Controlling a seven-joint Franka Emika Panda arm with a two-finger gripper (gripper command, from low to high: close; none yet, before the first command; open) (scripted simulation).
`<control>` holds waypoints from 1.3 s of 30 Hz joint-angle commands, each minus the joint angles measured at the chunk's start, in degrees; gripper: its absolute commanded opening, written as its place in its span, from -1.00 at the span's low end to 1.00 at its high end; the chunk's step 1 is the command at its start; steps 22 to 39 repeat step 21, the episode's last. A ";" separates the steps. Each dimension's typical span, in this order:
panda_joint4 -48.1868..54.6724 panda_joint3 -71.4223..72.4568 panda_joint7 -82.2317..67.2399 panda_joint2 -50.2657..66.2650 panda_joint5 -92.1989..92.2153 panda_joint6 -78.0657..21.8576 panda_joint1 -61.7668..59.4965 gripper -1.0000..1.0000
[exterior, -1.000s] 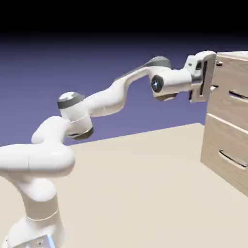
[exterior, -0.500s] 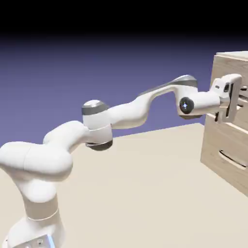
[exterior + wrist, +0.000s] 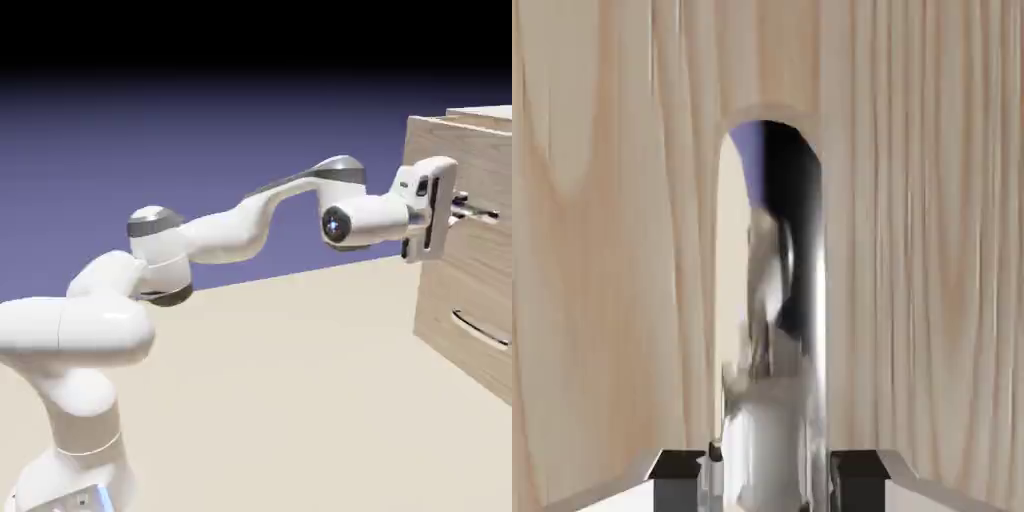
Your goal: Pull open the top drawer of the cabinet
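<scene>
The pale wood-grain cabinet [image 3: 440,330] stands at the exterior view's right edge. Its top drawer [image 3: 435,160] juts out to the left past the lower drawer front. My gripper [image 3: 455,208] is shut on the top drawer's thin handle [image 3: 482,213], with the hand held level against the drawer front. In the hand view the drawer's wood [image 3: 612,250] fills the picture. The shiny bar handle [image 3: 774,300] runs up the middle, clamped between my two grey fingertips [image 3: 677,478], and it mirrors the hand.
The lower drawer front [image 3: 460,300] with its own dark handle [image 3: 480,330] sits shut below my hand. The beige table [image 3: 280,400] stretches from the arm's base to the cabinet's foot.
My hand dropped from the cabinet's top corner to the top handle and shut on it. It then drew back to the left, and the top drawer came out with it.
</scene>
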 commanded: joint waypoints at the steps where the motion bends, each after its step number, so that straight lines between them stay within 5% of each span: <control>1: -2.08 -0.07 -0.29 -0.14 0.04 -0.70 1.35 -1.00; 17: -34.85 -2.90 -1.95 -3.20 -5.05 -9.45 25.56 -1.00; 18: -34.85 -2.90 -1.95 -3.20 -5.05 -9.45 25.56 1.00; 39: -39.00 -3.68 -1.83 -3.97 -6.50 -9.82 29.39 1.00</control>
